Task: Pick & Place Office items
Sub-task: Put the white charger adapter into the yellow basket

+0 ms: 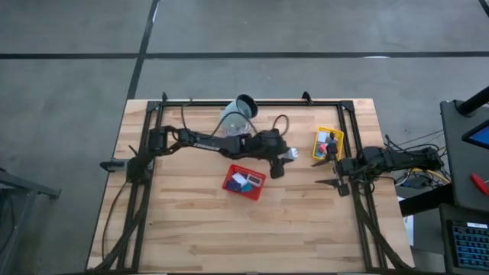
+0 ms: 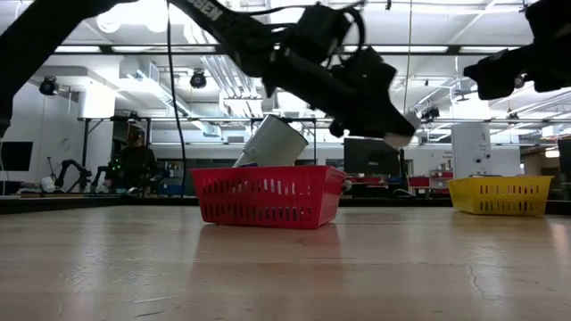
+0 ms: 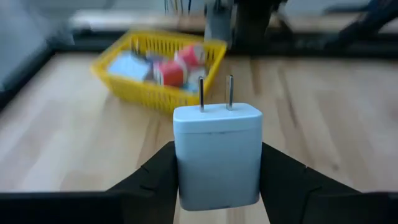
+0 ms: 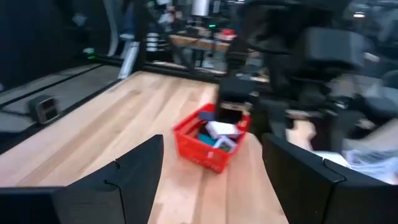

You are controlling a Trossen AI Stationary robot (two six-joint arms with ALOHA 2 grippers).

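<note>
Left gripper [image 3: 217, 180] is clamped on a white wall charger [image 3: 217, 155], prongs pointing away, held above the table between the red mesh tray [image 1: 244, 182] mid-table and the yellow mesh tray [image 1: 328, 144] toward the right edge. Right gripper [image 4: 211, 180] waits near the right edge, fingers apart, holding nothing. Tray contents are small and blurred; probably assorted office items. Cup [image 1: 236, 114] sits near the far edge, partly hidden by the arm.
</note>
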